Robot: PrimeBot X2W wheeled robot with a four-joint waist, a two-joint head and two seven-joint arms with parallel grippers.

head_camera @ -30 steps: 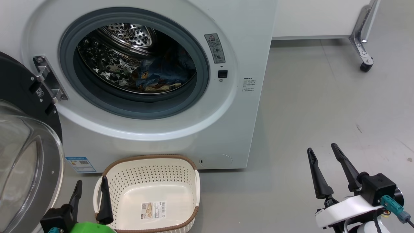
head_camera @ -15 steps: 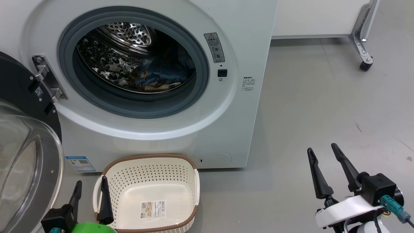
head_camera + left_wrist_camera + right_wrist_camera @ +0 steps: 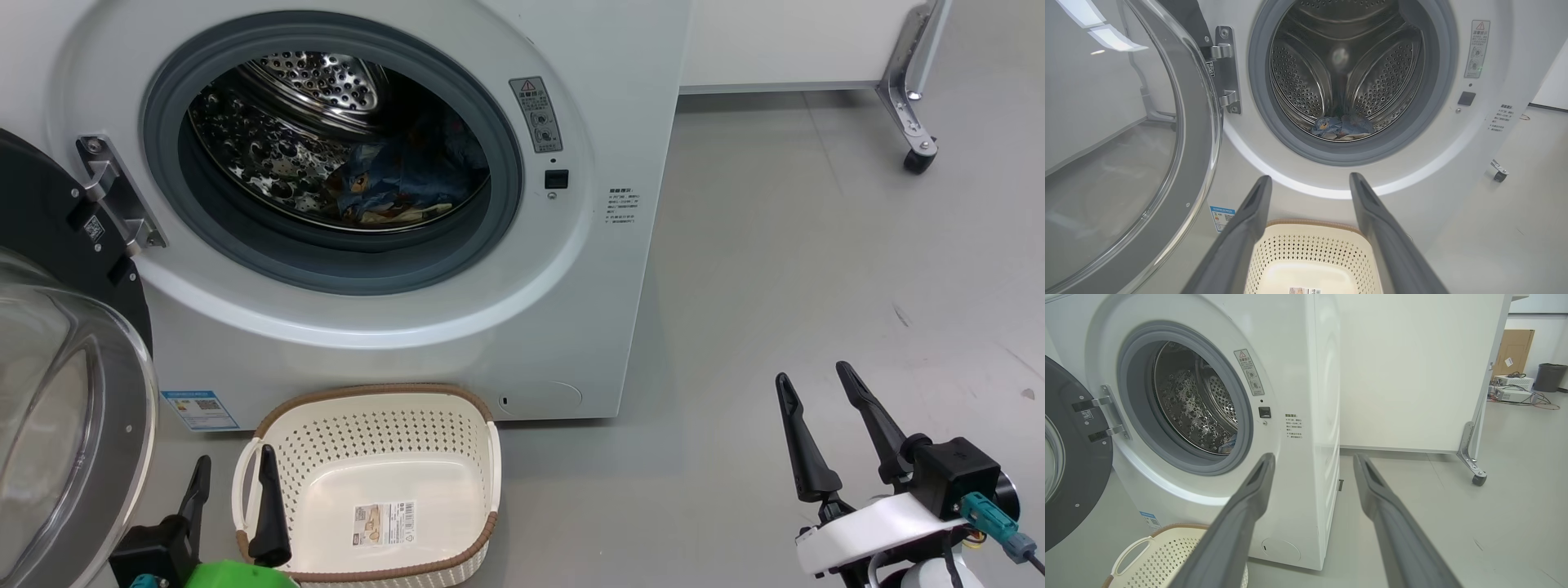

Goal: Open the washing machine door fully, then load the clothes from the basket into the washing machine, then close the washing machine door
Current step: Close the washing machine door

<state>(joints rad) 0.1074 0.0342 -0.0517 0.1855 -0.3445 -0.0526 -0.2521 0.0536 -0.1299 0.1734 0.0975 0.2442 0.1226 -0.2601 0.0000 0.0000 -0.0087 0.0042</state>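
1. Left tool: both dark fingers are spread wide with a clear gap between them, and it grips nothing. In the left wrist view the fingers stand well apart.
2. Right tool: its fingers are parted just as wide and hold nothing. It sits over the grey floor, well apart from the left tool.
3. The basket lies just under and ahead of the left tool, on the floor. In the left wrist view its cream perforated wall shows between the two fingers. In the head view, one finger overlaps the near corner by a white handle; I cannot tell whether they touch. A label sticker lies on the basket's floor.
4. The washing machine stands ahead of the left tool, just beyond the basket. The mouth of its steel drum, ringed by the grey gasket, is above the fingertips.
5. The clothes lie low in the drum, a blue printed heap with a cream edge. They are far ahead of the left tool and above it.
6. The washing machine door stands swung open to the left of the left tool on a steel hinge. Its glass bowl bulges outward.
7. Seen from the right tool, the machine's front corner is ahead and to its left. The basket is low on its left, and a white wheeled panel is ahead on its right.
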